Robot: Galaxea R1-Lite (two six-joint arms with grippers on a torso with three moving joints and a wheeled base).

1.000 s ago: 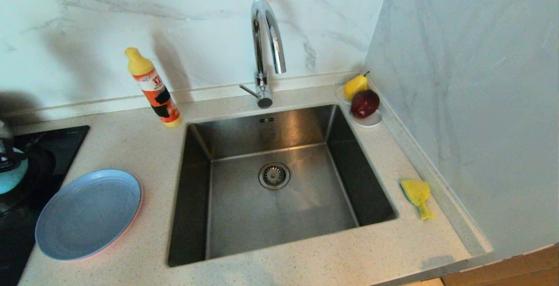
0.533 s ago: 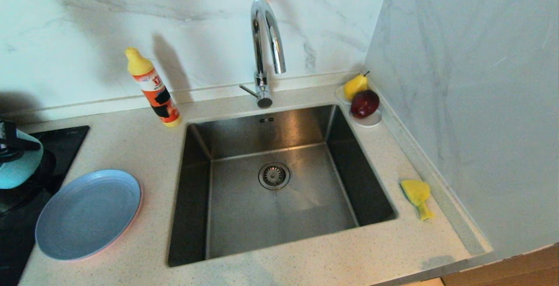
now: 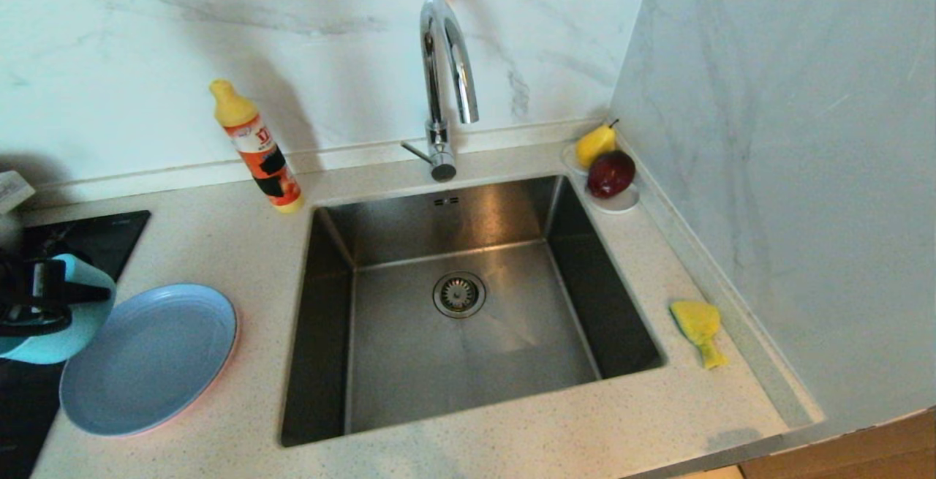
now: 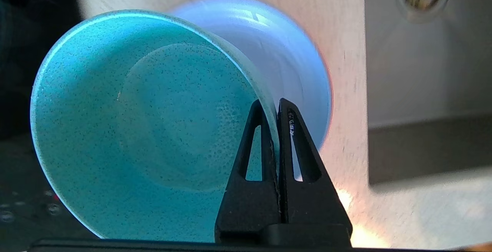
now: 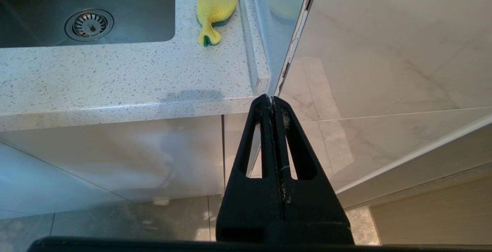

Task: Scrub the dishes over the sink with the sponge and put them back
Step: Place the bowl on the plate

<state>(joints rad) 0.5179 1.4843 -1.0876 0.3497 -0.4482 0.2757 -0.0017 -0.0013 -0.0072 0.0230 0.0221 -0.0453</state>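
Left gripper was clamped on the rim of the teal bowl, held at the far left beside the light-blue plate. Sink sat centre; sponge lay right. Right gripper was closed, empty, above and just beyond the counter edge.

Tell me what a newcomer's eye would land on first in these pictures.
The big steel sink fills the middle under its curved chrome tap. At the far left, the left tool pinches the rim of a teal bowl, lifted beside the light-blue plate. A yellow sponge lies on the counter right of the sink.
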